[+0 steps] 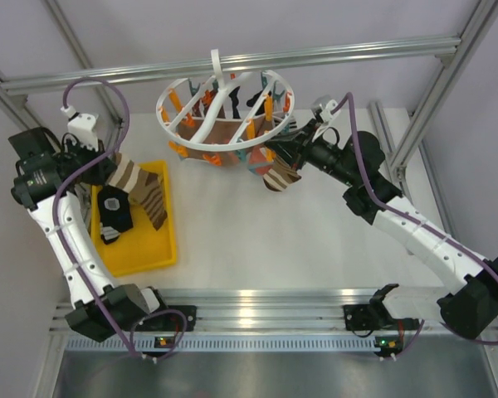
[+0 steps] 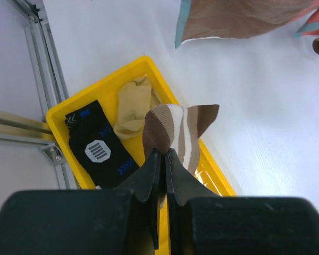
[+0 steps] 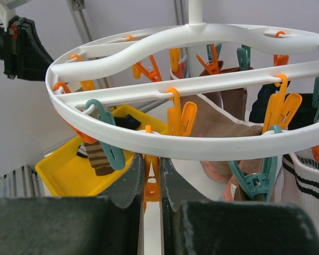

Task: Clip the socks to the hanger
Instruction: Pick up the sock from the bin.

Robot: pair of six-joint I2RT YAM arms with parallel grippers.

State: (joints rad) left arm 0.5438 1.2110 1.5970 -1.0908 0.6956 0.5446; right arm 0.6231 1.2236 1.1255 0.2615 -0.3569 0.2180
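Top external view: the hanger [image 1: 226, 108] hangs from the frame bar at the back of the table [image 1: 315, 240], with several socks already clipped under its ring. The yellow tray [image 1: 137, 259] lies on the table's left side, well apart from the hanger.

The left gripper [image 2: 162, 155] is over the tray, its fingers clenched on one end of a striped sock [image 2: 176, 133]. The sock droops from the fingertips, its free end above the tray's right rim. In the tray below lie a black sock [image 2: 98, 150] and, touching it, a crumpled tan sock [image 2: 132, 109].

The right gripper [image 3: 151, 167] is at the hanger's right side, just under the ring. Its fingers pinch an orange clip [image 3: 151, 186] that dangles from the ring's near rim; whether the clip's mouth is pressed open cannot be told. Other orange and teal clips hang along the rim and spokes beside it. A brown sock [image 3: 223, 125] hangs from clips inside the ring, and a white sock with black stripes [image 3: 308, 183] hangs at the right edge of the right wrist view.
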